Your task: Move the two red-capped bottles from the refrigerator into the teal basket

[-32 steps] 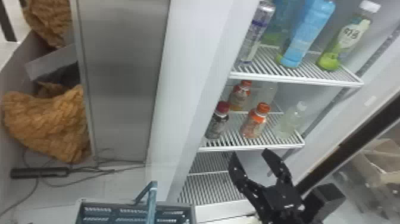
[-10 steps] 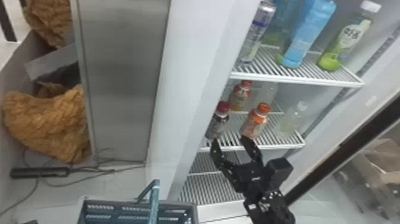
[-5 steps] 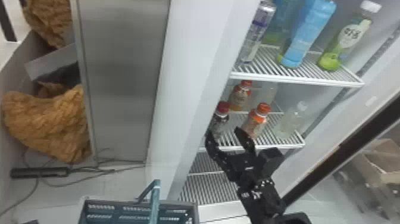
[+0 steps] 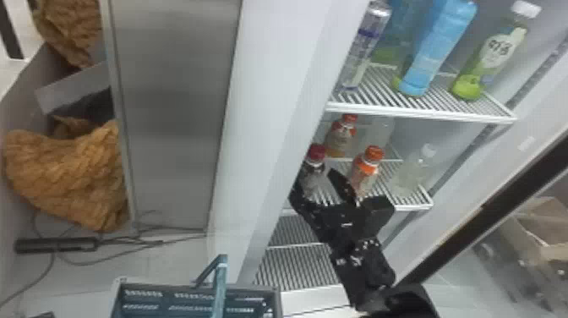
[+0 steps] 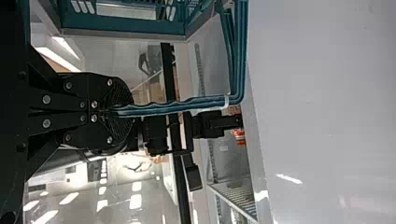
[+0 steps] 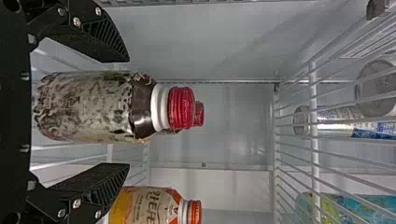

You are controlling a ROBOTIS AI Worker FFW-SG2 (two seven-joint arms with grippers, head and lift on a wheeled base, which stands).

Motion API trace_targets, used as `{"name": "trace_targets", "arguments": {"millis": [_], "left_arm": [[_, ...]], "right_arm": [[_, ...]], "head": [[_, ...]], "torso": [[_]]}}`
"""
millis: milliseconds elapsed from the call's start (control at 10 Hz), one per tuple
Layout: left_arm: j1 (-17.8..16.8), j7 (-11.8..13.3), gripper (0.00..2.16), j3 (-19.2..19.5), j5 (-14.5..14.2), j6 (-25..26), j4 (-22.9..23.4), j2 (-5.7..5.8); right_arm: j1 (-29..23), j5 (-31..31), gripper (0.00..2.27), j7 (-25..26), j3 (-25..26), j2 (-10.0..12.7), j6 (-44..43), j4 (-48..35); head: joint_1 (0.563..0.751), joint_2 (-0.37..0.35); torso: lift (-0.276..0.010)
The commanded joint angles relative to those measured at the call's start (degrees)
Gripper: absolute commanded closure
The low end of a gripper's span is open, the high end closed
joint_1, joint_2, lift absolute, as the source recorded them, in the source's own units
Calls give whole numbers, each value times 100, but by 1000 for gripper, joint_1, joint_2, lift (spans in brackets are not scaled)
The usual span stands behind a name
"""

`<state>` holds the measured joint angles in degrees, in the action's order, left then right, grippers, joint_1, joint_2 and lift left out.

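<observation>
Right gripper (image 6: 128,112) stood with jaws open either side of the front red-capped bottle (image 6: 84,105), upright on the fridge shelf (image 4: 416,207); second red-capped bottle (image 6: 199,114) sat behind. Likely full, fairly heavy, smooth plastic: mid-body grip looked best. Left gripper (image 5: 122,112) had jaws closed on the handle (image 5: 173,107) of the teal basket (image 5: 74,23).
</observation>
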<state>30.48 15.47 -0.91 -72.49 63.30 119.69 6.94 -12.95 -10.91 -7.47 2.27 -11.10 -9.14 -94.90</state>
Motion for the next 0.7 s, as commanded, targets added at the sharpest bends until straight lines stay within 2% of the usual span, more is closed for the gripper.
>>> {"name": "trace_targets", "arguments": {"millis": [0,100,200,300,400,600], "left_arm": [[4,0,1161,0,-6,-2,-9,0],[4,0,1161,0,-6,-2,-9,0],[4,0,1161,0,-6,-2,-9,0],[18,9,1161,11,-6,-16,-9,0],[18,9,1161,11,-6,-44,-9,0],[18,18,1161,11,-18,-44,-9,0]], "right_arm": [[128,17,229,8,-45,-6,0,132],[199,17,234,26,-56,-6,0,188],[213,17,346,35,-56,-6,0,216],[199,-40,673,44,-56,-6,0,230],[156,-63,772,61,-56,-15,0,174],[-12,28,772,158,-56,-6,0,-234]], "head": [[695,-350],[695,-350],[695,-350],[695,-350],[695,-350],[695,-350]], "torso": [[-224],[-224],[-224],[-224],[-224],[-224]]}}
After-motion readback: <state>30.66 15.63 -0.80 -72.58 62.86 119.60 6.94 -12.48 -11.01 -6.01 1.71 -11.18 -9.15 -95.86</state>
